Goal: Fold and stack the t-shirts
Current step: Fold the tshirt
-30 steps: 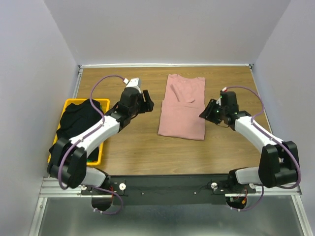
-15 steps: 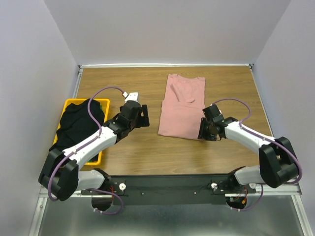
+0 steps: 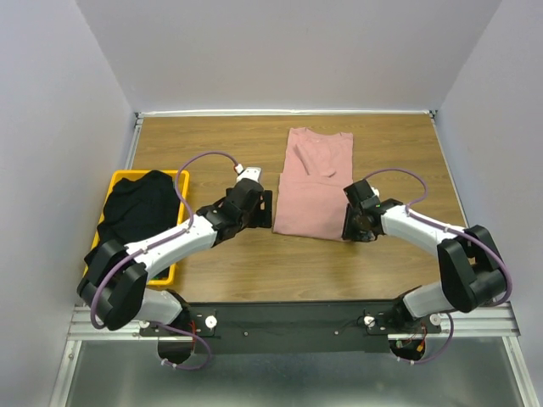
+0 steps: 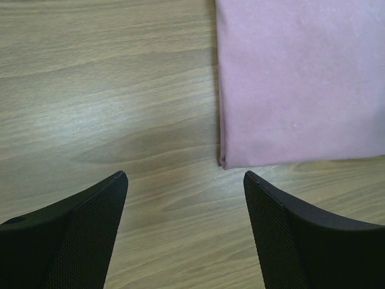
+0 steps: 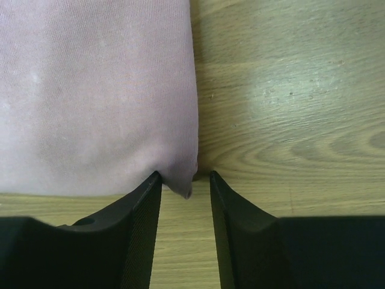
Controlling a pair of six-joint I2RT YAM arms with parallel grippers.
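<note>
A yellow basket (image 3: 179, 179) sits at the frame's left on a wooden table (image 3: 195, 144). Grey walls (image 3: 280, 51) surround it.

The folded t-shirt (image 3: 314, 182) lies between left gripper (image 3: 268, 209) and right gripper (image 3: 349, 222), one corner inside the latter's jaws. The basket (image 3: 179, 178) holding a second t-shirt (image 3: 136, 208) sits left of both.

pink t-shirt (image 3: 312, 182): dusty pink, folded into a long rectangle, lying flat mid-worktop (image 3: 212, 144), neck at the far end | black t-shirt (image 3: 136, 208): crumpled heap in yellow basket (image 3: 181, 180), far left, spilling over its rim
</note>
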